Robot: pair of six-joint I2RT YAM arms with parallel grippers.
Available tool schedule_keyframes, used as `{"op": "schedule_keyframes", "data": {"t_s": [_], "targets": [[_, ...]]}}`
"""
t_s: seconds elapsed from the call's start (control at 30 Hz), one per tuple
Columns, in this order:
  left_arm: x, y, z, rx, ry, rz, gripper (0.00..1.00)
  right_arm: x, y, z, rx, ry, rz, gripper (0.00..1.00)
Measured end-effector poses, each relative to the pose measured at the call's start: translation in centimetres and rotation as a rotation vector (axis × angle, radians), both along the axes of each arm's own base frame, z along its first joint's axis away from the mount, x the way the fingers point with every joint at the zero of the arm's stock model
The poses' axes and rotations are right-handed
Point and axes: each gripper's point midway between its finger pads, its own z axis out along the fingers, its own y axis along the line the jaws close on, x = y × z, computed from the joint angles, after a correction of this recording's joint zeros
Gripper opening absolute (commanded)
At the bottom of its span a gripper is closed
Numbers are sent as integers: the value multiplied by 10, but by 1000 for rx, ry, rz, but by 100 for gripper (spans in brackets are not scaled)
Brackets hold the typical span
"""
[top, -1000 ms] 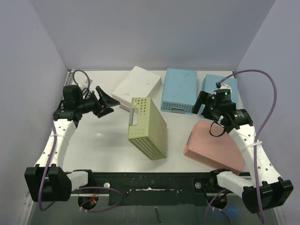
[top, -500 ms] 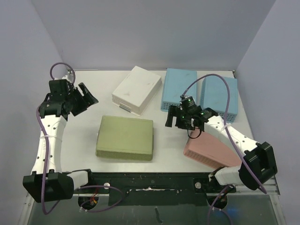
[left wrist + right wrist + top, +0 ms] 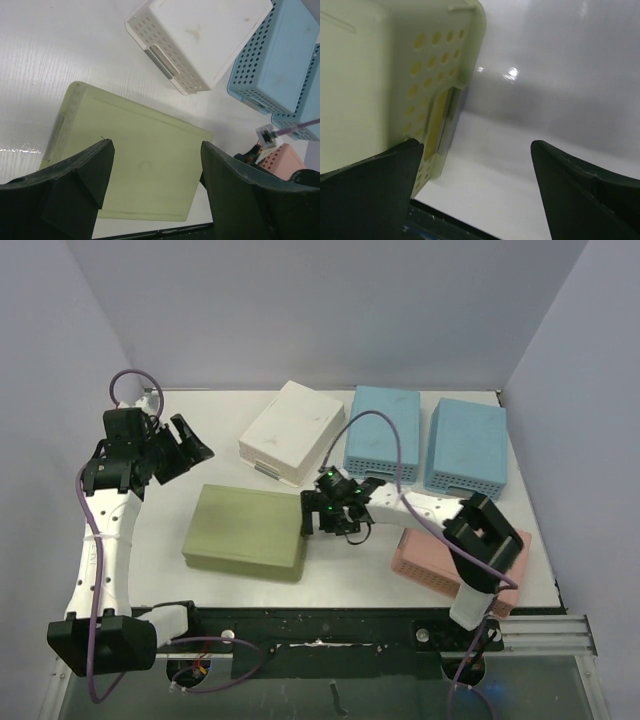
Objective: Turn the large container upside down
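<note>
Top external view: large olive-green perforated plastic container (image 3: 247, 532) lies bottom-up, flat on white table (image 3: 228, 476), near-left of centre | left gripper (image 3: 188, 452): jaws wide, empty, above table far-left of container | right gripper (image 3: 316, 520): jaws wide, empty, just beside container's right handle end; contact cannot be told.

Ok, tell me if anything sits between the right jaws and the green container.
Nothing visible does. The right arm's jaws stand open at the green container's right end, its perforated handle wall beside one finger, with only bare table between them.
</note>
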Motion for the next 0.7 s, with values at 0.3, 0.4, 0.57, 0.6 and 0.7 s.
{"op": "schedule_keyframes", "data": {"t_s": [0.3,0.4,0.57,0.6,0.7], "targets": [[0,4,10,48,-21,8,70,53,124,19,117,-98,131,98],[0,4,9,59,-18,19,70,69,105,37,112,-152,102,98],[-2,-11,7,67,-17,-35,66,99,-20,69,-21,-237,-125,98],[-2,-20,6,75,-23,-68,67,103,-49,78,-53,-260,-188,98],[-6,-63,9,99,-60,-202,68,105,-129,109,-127,-333,-373,98]]}}
